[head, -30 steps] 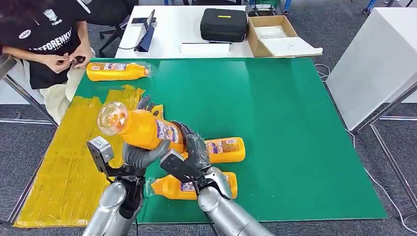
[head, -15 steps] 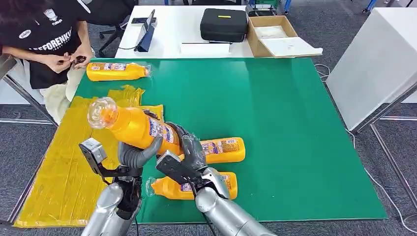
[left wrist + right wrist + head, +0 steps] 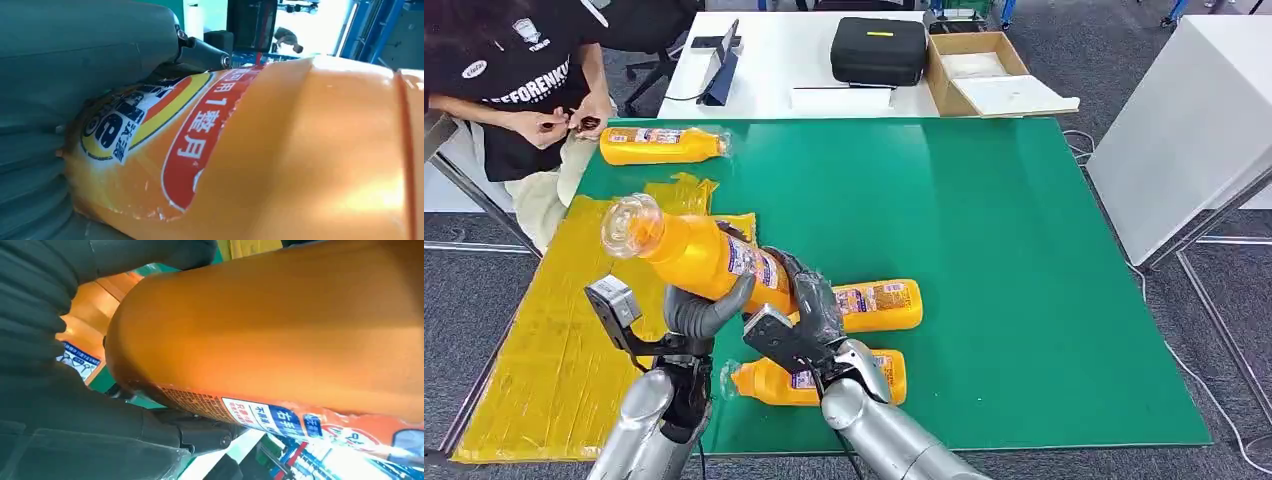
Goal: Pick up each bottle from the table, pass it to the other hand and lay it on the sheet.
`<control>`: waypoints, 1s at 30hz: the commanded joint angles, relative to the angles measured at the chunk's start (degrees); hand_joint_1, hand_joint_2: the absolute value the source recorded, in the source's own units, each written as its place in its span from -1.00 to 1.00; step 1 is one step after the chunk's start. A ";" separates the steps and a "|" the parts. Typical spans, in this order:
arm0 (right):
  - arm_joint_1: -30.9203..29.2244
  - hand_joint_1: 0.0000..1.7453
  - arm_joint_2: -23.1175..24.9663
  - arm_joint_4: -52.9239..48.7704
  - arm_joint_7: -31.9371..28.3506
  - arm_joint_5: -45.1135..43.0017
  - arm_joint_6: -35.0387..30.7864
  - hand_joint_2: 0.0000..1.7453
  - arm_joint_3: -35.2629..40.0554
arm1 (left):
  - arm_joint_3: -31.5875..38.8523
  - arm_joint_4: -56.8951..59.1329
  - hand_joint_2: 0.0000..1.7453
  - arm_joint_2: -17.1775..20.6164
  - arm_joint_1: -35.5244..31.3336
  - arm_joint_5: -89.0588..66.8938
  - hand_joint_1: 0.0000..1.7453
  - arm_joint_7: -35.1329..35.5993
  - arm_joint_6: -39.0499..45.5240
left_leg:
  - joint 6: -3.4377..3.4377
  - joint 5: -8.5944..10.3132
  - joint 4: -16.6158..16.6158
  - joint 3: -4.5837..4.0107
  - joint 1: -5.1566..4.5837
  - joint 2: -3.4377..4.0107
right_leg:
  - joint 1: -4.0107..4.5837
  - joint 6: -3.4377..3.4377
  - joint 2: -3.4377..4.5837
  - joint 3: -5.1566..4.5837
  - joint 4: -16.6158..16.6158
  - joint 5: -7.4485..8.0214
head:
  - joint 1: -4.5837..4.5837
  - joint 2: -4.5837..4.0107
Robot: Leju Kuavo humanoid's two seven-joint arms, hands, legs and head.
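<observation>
Two hands: both were on one orange bottle, held up above the near left part of the green table
Left hand: its grey thumb and fingers were wrapped round the bottle's middle from below, gripping it (the left wrist view showed the label pressed close against the ribbed cover)
Right hand: its dark fingers were curled over the bottle's base end, holding it too; in the right wrist view the orange body lay against the dark fingers
Held bottle: tilted, with its clear cap end pointing up and toward the left, out over the edge of the yellow sheet; it touched neither sheet nor table
Yellow sheet: spread over the left side of the table, wrinkled, reaching the near left corner
Second bottle: lay on its side on the green surface just beyond the right hand
Third bottle: lay on its side near the front edge, partly hidden behind the right wrist
Fourth bottle: lay on its side at the far left corner of the table
Person: seated at the far left corner in a dark shirt, hands together over a small item
White table: stood behind, with a black case and an open cardboard box
</observation>
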 commanded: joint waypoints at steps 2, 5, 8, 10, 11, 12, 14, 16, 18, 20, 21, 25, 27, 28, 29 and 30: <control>-0.76 1.00 0.00 2.95 -0.71 0.48 0.46 1.00 4.43 | -1.57 3.30 1.00 -1.00 -4.15 0.16 1.00 0.32 -0.67 | -0.26 -0.06 0.01 0.17 0.12 -0.21 | 0.11 -0.16 -0.26 0.28 -0.05 -0.11 | 0.00 0.00; 0.40 -0.96 -0.29 0.75 -3.49 0.27 -1.94 1.00 1.68 | -0.75 2.22 1.00 -0.93 -3.39 -0.20 1.00 -0.05 -0.10 | -0.30 -0.08 0.03 0.21 0.14 -0.19 | 0.14 -0.18 -0.26 0.33 -0.06 -0.12 | 0.02 0.00; 5.07 -1.00 -4.24 -12.88 -4.44 2.83 -2.21 1.00 -0.66 | 1.27 -0.71 1.00 -0.28 -1.51 -1.78 1.00 -1.26 2.24 | -0.35 -0.11 0.02 0.26 0.18 -0.19 | 0.17 -0.21 -0.27 0.39 -0.08 -0.13 | 0.02 0.00; 9.47 -1.00 -8.14 -27.33 -2.55 6.39 -2.81 1.00 -1.70 | 2.77 -2.41 1.00 0.40 -0.36 -5.32 1.00 -2.75 6.37 | -0.32 -0.12 0.03 0.22 0.16 -0.16 | 0.16 -0.19 -0.21 0.35 -0.08 -0.13 | 0.04 0.00; 11.84 -1.00 -9.78 -34.40 -1.16 8.38 -2.61 1.00 -2.95 | 4.06 -3.02 1.00 0.15 0.10 -8.91 1.00 -3.69 10.40 | -0.22 -0.09 0.03 0.11 0.12 -0.11 | 0.12 -0.13 -0.14 0.22 -0.07 -0.08 | 0.00 0.00; 13.63 -1.00 -11.10 -39.27 -0.73 10.03 -3.19 1.00 -3.79 | 4.71 -3.64 1.00 -0.12 0.50 -11.61 1.00 -4.26 13.95 | -0.14 -0.04 0.01 -0.01 0.09 -0.08 | 0.09 -0.08 -0.10 0.09 -0.06 -0.03 | 0.02 0.00; 18.96 -1.00 -13.80 -48.80 0.39 12.70 -3.47 1.00 -6.37 | 5.96 -4.09 1.00 -0.26 0.93 -15.68 1.00 -4.77 19.22 | -0.15 -0.06 0.01 0.00 0.07 -0.13 | 0.06 -0.08 -0.15 0.12 -0.04 -0.07 | 0.00 0.00; 23.45 -1.00 -15.77 -53.71 -0.55 14.46 -3.38 1.00 -8.14 | 6.95 -3.43 1.00 -0.01 1.16 -16.03 1.00 -4.68 20.12 | -0.17 -0.07 -0.03 0.07 0.10 -0.32 | 0.09 -0.09 -0.29 0.26 -0.11 -0.10 | 0.04 0.00; 24.21 -1.00 -15.92 -54.04 -0.89 14.71 -3.14 1.00 -8.50 | 7.18 -3.14 1.00 0.01 1.17 -16.04 1.00 -5.02 19.98 | -0.21 -0.09 -0.08 0.17 0.07 -0.32 | 0.06 -0.11 -0.29 0.32 -0.13 -0.13 | -0.07 0.00; 23.90 -1.00 -15.47 -53.26 -0.97 14.72 -3.08 1.00 -8.47 | 7.08 -3.03 1.00 -0.14 1.08 -16.05 1.00 -5.02 19.99 | -0.19 -0.07 -0.02 0.05 0.08 -0.36 | 0.09 -0.11 -0.33 0.21 -0.11 -0.11 | 0.02 0.02; 23.67 -1.00 -15.11 -52.51 -1.32 14.91 -3.43 1.00 -8.58 | 7.01 -2.91 1.00 -0.21 0.99 -16.03 1.00 -5.01 20.01 | -0.16 -0.05 -0.01 -0.03 0.03 -0.36 | 0.02 -0.10 -0.29 0.11 -0.06 -0.10 | 0.02 0.00; 29.82 -1.00 -18.85 -59.04 -3.19 16.15 -7.55 1.00 -11.09 | 9.30 -3.00 1.00 1.52 3.73 -15.78 1.00 -6.65 24.06 | -0.19 -0.08 -0.09 0.10 0.05 -0.23 | 0.06 -0.13 -0.18 0.20 -0.15 -0.08 | 0.02 0.02; 31.98 -1.00 -20.48 -60.77 -4.25 15.08 -9.94 1.00 -12.64 | 10.56 -3.83 1.00 2.02 5.64 -17.92 1.00 -8.55 27.80 | -0.19 -0.09 -0.11 0.15 0.02 -0.27 | 0.02 -0.12 -0.22 0.24 -0.14 -0.11 | 0.02 0.00; 33.29 -1.00 -21.03 -61.66 -4.80 14.58 -11.08 1.00 -13.58 | 11.29 -4.52 1.00 1.91 6.45 -21.33 1.00 -8.89 31.78 | -0.27 -0.16 -0.13 0.28 0.08 -0.25 | 0.09 -0.17 -0.23 0.41 -0.21 -0.15 | 0.02 0.00; 34.21 -1.00 -21.53 -62.55 -5.56 14.35 -12.08 1.00 -14.19 | 12.13 -5.16 1.00 2.20 7.42 -26.20 1.00 -6.97 35.82 | -0.32 -0.22 -0.09 0.32 0.11 -0.15 | 0.12 -0.20 -0.14 0.44 -0.19 -0.17 | 0.00 0.00; 34.51 -1.00 -21.92 -62.88 -5.95 14.51 -13.09 1.00 -14.42 | 12.99 -5.19 1.00 2.56 8.11 -30.90 1.00 -4.28 38.22 | -0.33 -0.26 -0.11 0.40 0.11 -0.10 | 0.12 -0.21 -0.09 0.50 -0.21 -0.20 | -0.02 0.00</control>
